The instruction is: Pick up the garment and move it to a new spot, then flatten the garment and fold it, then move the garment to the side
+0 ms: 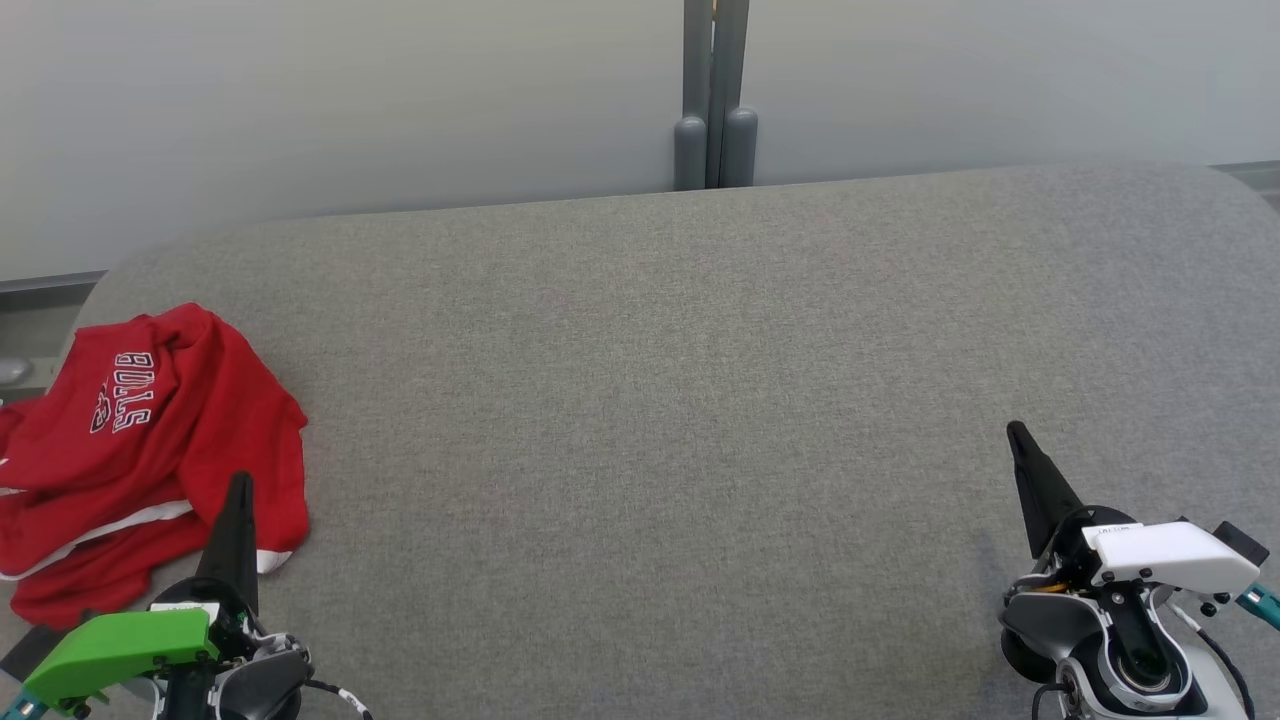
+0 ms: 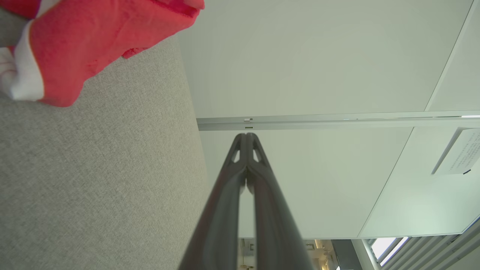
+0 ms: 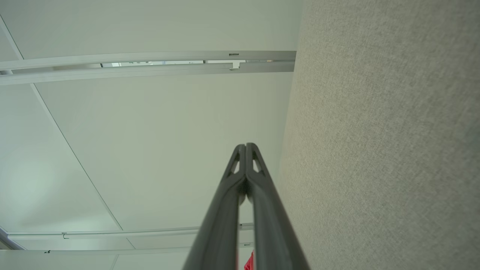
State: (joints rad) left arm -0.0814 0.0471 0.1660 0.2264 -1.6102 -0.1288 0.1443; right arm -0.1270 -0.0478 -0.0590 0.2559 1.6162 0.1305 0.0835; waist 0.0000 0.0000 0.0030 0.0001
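Head view shows me the red garment crumpled at the counter's left edge, toward the front corner. My left gripper hangs just beside it, fingers clenched on nothing. My right gripper, by the front right corner, is likewise clenched and empty.

Red, white-trimmed garment; grey table
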